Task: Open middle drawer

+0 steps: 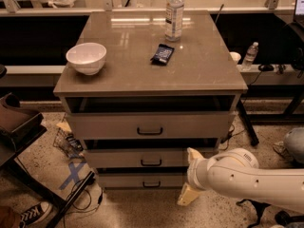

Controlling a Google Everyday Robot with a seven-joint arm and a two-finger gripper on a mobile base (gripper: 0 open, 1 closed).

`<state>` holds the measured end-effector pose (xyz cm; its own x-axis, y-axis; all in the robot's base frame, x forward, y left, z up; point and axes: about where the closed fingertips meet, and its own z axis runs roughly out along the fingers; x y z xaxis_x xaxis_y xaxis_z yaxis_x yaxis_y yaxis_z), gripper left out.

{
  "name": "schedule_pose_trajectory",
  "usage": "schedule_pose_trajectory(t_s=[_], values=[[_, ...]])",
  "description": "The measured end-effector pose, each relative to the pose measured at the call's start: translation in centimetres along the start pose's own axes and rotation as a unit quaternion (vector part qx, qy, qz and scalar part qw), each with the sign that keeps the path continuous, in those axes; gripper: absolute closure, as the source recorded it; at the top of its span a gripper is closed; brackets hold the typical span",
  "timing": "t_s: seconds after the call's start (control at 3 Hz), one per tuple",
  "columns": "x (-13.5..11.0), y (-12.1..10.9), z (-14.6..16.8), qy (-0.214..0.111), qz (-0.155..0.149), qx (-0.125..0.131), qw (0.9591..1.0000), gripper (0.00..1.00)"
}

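Big grey-beige cabinet [142,75], three drawers stacked. White robot arm [247,179] comes in low from the right. The middle drawer [123,158] sits between the taller top drawer [109,126] and the skinny bottom drawer [123,180], with its little dark handle [151,163] untouched. The gripper [188,176] is at that drawer's right end, jaws spread wide and holding nothing. On top: white bowl [86,57], clear bottle [174,14], small dark packet [162,54].
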<state>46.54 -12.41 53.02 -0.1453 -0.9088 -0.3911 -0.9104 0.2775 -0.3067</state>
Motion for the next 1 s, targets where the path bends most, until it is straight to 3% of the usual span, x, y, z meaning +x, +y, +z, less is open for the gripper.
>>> schedule_pose_trajectory(t_s=[0.33,1.0], values=[[0.9,-0.8,1.5,-0.005,-0.005,0.009,0.9999,0.00],[4.7,-4.4,6.4,0.019,-0.055,0.015,0.9982,0.00]])
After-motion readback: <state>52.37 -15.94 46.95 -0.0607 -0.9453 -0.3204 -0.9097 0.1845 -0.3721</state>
